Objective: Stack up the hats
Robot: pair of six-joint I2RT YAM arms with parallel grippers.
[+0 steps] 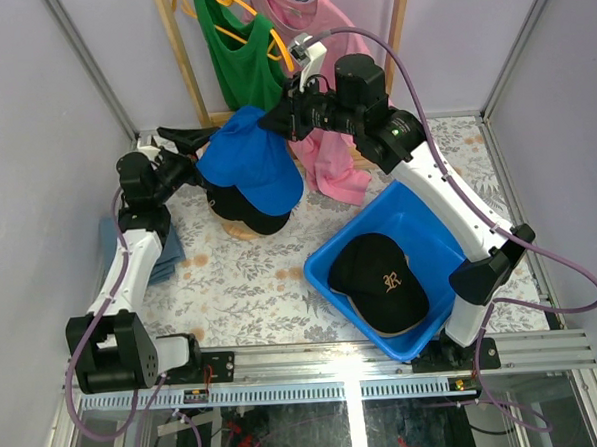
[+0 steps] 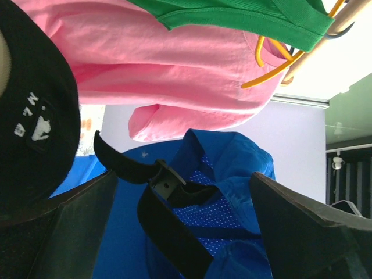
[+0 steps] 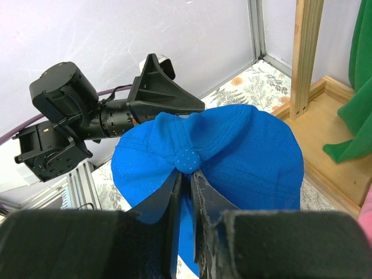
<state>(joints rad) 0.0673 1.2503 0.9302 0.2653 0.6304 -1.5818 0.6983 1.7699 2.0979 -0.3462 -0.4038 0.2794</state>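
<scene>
My right gripper [image 1: 276,123] [image 3: 189,174] is shut, pinching the crown of a royal blue hat [image 1: 250,166] [image 3: 244,145] right by its top button. The blue hat hangs in the air over a black hat [image 1: 246,211] that sits on a round wooden stand [image 1: 241,231]. My left gripper [image 1: 196,149] [image 2: 181,177] stands open at the blue hat's back edge, its fingers either side of the black strap [image 2: 174,215] on the hat's underside [image 2: 232,192], gripping nothing. Another black hat [image 1: 382,279], with an embroidered letter, lies in the blue bin [image 1: 424,227].
A wooden rack at the back holds a green shirt [image 1: 235,57] and a pink shirt [image 1: 324,132] on hangers, close behind the right gripper. A folded grey-blue cloth [image 1: 165,249] lies by the left arm. Cage walls enclose the floral table [image 1: 252,286].
</scene>
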